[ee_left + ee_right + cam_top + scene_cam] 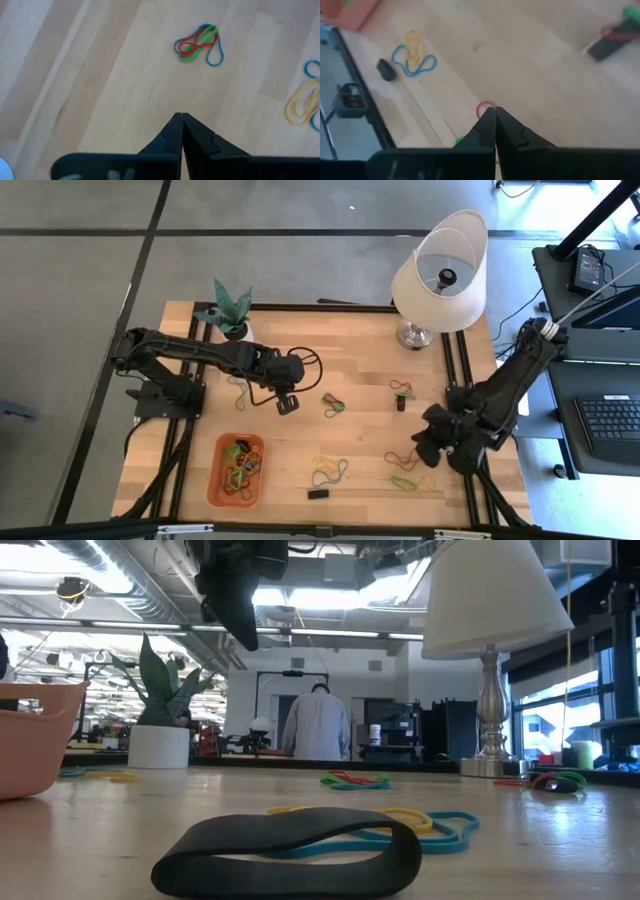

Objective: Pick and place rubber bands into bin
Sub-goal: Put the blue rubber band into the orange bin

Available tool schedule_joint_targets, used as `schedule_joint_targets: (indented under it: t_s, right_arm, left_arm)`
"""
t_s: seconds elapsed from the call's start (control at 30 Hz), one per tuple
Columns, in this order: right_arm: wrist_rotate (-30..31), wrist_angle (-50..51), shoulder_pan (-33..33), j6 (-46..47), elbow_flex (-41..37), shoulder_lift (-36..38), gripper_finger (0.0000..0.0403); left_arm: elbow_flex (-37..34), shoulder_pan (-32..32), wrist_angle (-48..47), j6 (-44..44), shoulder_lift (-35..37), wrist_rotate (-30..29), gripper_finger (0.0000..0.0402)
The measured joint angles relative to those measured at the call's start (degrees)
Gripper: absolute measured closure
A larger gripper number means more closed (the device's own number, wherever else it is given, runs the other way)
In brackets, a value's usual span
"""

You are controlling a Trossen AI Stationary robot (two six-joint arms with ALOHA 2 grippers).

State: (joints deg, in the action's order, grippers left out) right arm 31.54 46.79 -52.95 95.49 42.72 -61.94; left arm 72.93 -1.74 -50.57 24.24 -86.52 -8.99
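My left gripper [181, 116] hung closed and empty, so I needed to open it squarely over the tangled red, green and blue rubber bands [198, 44] on the pale wooden bench [110, 90].

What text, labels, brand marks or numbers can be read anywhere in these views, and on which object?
None is readable.
The bin, the lamp and the white plant pot show no markings.
The laptop keyboard at the table's right is too small to read.
The background room in the low view shows no legible signs.
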Motion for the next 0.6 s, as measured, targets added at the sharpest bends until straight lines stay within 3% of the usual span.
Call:
schedule_joint_targets:
  t_s: [0.13, 0.27, 0.43, 0.6]
  right_arm:
    - [0.7, 1.4, 0.0, -7.9, -1.6, 8.7, 0.0403]
    - [1.4, -0.9, 1.2, -11.4, -9.1, 19.8, 0.0403]
    - [1.4, -11.1, 2.1, -15.1, -19.7, 31.1, 0.0403]
    - [1.4, -18.2, 2.2, -19.2, -26.5, 36.4, 0.0403]
  left_arm:
    - [0.0, -0.1, 0.4, 4.6, 0.0, -0.4, 0.0398]
    - [0.0, -0.1, 2.7, 8.6, 0.0, -1.7, 0.0398]
    - [0.0, -0.1, 2.6, 16.1, 0.0, -2.6, 0.04]
    - [0.0, 0.0, -4.1, 27.6, 0.0, -5.3, 0.0399]
